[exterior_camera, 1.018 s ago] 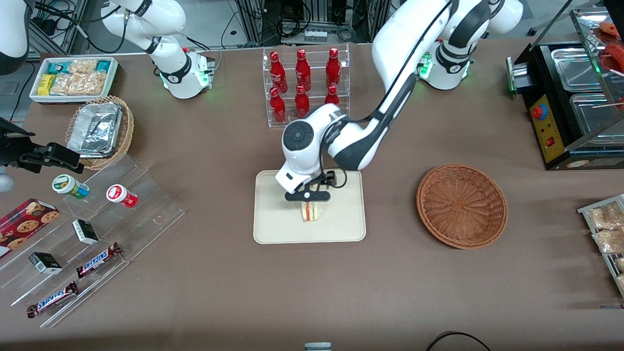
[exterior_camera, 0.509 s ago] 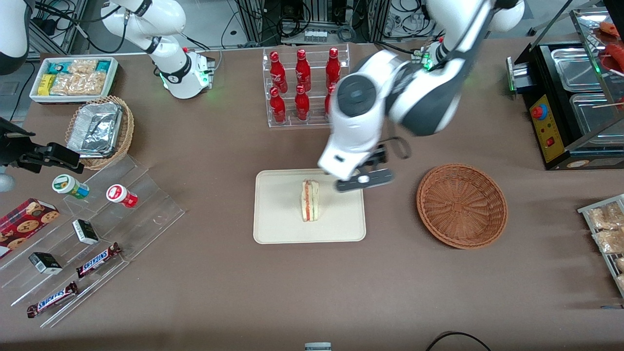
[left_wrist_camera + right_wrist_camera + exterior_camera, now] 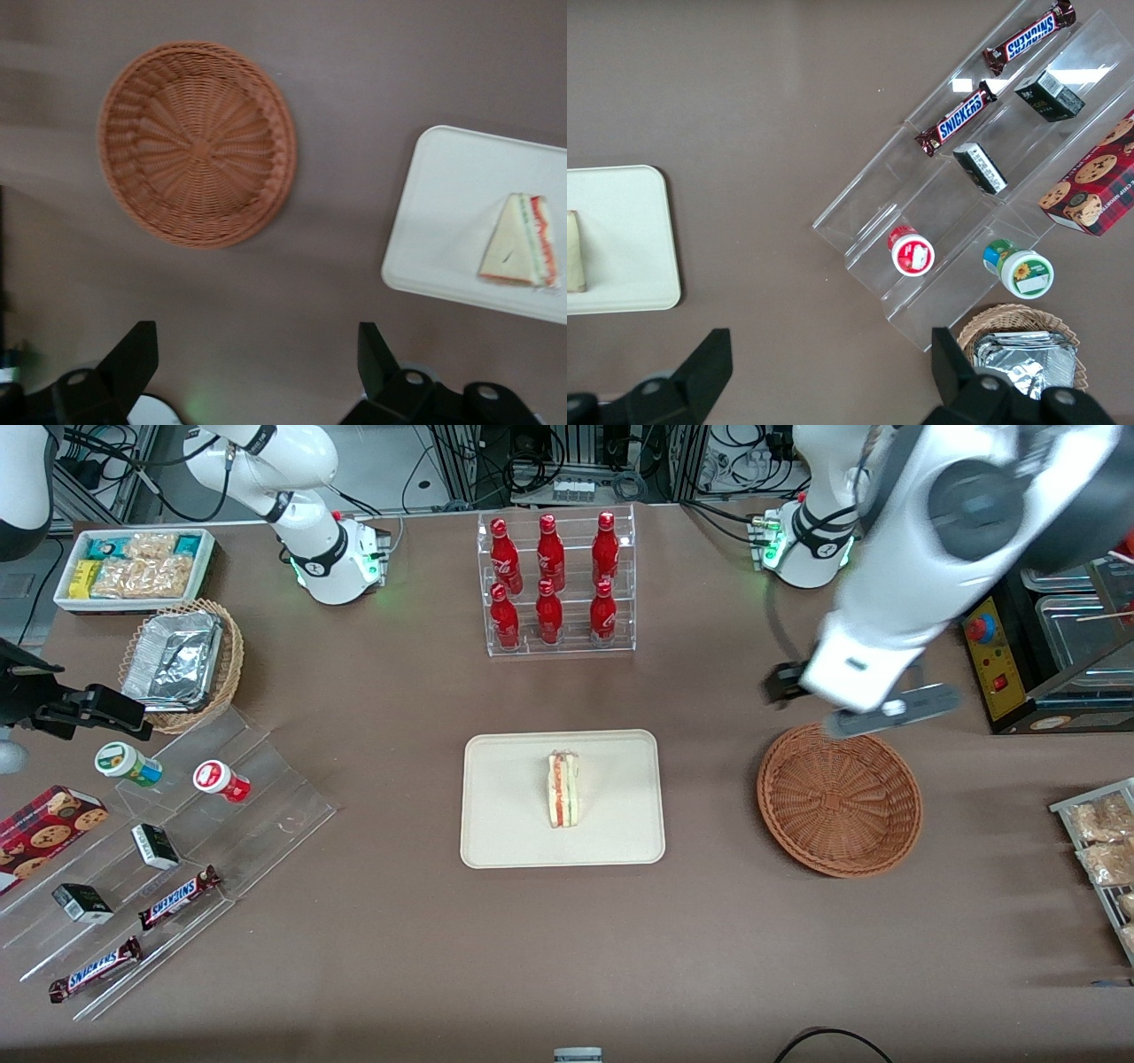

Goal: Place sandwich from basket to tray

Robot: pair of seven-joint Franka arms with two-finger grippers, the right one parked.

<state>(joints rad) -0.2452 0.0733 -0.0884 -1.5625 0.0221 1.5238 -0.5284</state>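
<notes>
The sandwich (image 3: 563,789), a white bread wedge with red and green filling, lies on the cream tray (image 3: 505,824) near its middle. The round reddish-brown basket (image 3: 837,797) stands beside the tray toward the working arm's end and holds nothing. My gripper (image 3: 873,713) is raised high over the basket's rim farthest from the front camera, open and holding nothing. In the left wrist view my gripper (image 3: 257,341) has its fingers wide apart over bare tablecloth, with the basket (image 3: 197,142), tray (image 3: 452,204) and sandwich (image 3: 518,242) below.
A clear rack of red bottles (image 3: 554,584) stands farther from the front camera than the tray. A black machine with metal pans (image 3: 1045,629) is near the basket. An acrylic snack stand (image 3: 168,841), foil basket (image 3: 182,660) and white bin (image 3: 133,567) lie toward the parked arm's end.
My gripper let go of the sandwich on the tray, then rose and swung away toward the working arm's end, to above the basket. The sandwich stays on the tray.
</notes>
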